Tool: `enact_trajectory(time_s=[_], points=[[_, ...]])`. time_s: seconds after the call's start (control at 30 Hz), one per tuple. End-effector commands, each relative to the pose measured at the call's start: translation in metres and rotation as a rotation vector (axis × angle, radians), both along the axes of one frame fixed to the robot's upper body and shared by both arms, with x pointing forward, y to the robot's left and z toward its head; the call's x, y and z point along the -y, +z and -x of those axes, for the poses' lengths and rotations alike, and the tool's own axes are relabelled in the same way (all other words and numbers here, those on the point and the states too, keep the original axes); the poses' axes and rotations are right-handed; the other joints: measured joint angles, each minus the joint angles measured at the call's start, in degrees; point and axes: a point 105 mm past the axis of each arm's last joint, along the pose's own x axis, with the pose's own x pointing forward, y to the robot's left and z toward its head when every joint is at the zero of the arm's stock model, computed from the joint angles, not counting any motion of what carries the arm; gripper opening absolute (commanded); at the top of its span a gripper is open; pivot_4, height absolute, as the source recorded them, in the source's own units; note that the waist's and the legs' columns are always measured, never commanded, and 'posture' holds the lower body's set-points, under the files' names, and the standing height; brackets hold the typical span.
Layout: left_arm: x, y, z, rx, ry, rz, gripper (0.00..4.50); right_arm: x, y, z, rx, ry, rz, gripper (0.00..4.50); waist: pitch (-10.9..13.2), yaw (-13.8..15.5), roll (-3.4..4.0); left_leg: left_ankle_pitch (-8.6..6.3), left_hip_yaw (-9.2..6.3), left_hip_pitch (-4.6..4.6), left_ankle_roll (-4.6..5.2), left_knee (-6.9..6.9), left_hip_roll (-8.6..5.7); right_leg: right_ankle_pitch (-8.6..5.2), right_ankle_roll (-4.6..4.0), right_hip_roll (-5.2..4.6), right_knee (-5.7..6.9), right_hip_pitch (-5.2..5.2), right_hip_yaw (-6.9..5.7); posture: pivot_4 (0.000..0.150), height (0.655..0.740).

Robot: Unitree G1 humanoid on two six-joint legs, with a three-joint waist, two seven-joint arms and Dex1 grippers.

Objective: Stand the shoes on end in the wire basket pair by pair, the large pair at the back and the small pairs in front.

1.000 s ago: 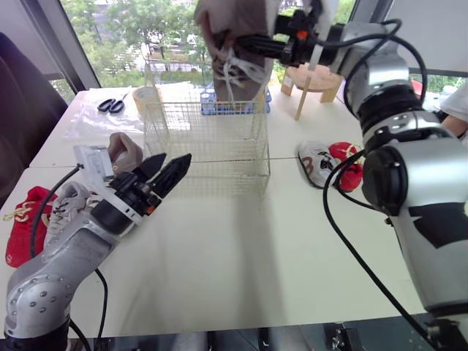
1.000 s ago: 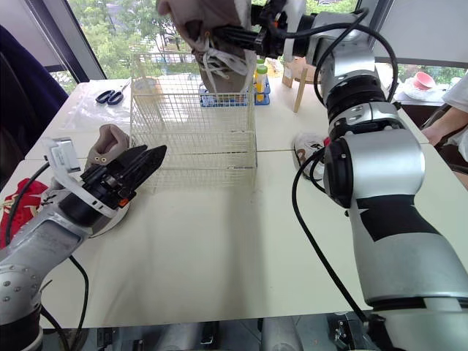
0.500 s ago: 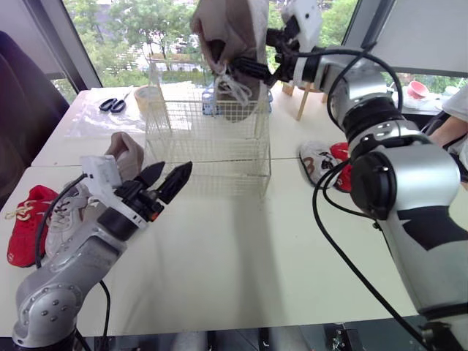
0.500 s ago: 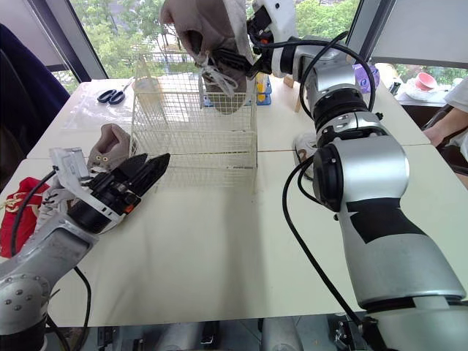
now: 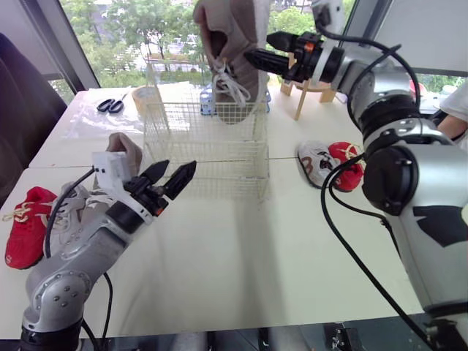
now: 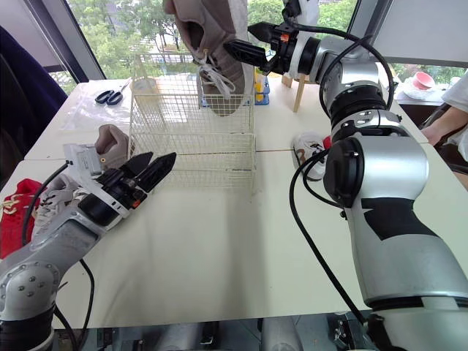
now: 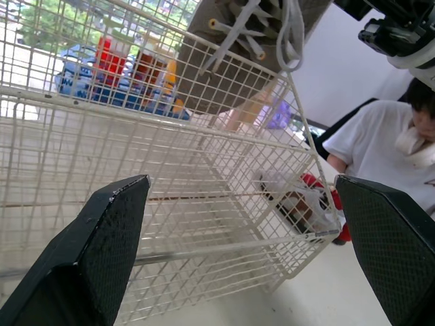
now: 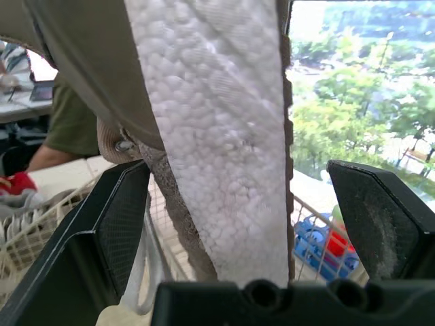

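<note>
Big tan sneaker w/ white sole was toe-down at back of white wire basket. Right tool spread wide around it, left tool wide in front. Release step imo; next needed its tan mate from left of basket.

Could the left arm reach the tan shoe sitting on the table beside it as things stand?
Probably yes: the tan shoe sits outside the wire basket, close beside the open left gripper, with nothing covering it.
</note>
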Motion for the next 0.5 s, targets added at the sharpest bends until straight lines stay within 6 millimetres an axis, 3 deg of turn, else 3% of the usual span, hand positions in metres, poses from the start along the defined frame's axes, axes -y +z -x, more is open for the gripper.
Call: enact_trajectory(time_s=[0.03, 0.1, 0.2, 0.3, 0.5], points=[[0.002, 0.001, 0.004, 0.013, 0.000, -0.019, 4.50, -0.006, 0.015, 0.001, 0.078, -0.023, -0.004, 3.93, 0.0, 0.0, 0.00, 0.00, 0.00, 0.00, 0.00, 0.00, 0.00, 0.00, 0.00, 0.00, 0.00, 0.00, 0.00, 0.150, 0.7400], [0.002, 0.000, 0.005, 0.010, 0.004, -0.020, 4.50, -0.009, 0.017, 0.002, 0.089, -0.019, -0.003, 3.30, 0.0, 0.0, 0.00, 0.00, 0.00, 0.00, 0.00, 0.00, 0.00, 0.00, 0.01, 0.00, 0.01, 0.00, 0.01, 0.150, 0.7400], [0.002, -0.001, 0.006, 0.006, 0.012, -0.022, 4.50, -0.011, 0.018, 0.002, 0.098, -0.025, 0.008, 1.83, 0.0, 0.2, 0.01, 0.00, 0.00, 0.00, 0.00, -0.02, 0.00, 0.00, 0.00, -0.01, 0.00, -0.02, 0.01, 0.150, 0.7400], [0.002, -0.001, 0.006, 0.004, 0.020, -0.027, 4.50, -0.011, 0.017, 0.001, 0.108, -0.035, 0.026, 1.03, 0.0, 0.2, 0.01, 0.00, 0.00, -0.01, -0.01, -0.05, -0.02, 0.00, 0.00, -0.04, -0.04, -0.02, 0.01, 0.150, 0.7400], [0.000, -0.003, 0.004, -0.003, 0.033, -0.042, 4.50, 0.002, 0.017, -0.005, 0.108, -0.112, 0.029, 0.90, 0.0, 0.2, 0.01, 0.03, 0.00, -0.01, -0.05, -0.09, -0.01, 0.00, 0.00, -0.02, -0.03, -0.04, 0.01, 0.150, 0.7400]])
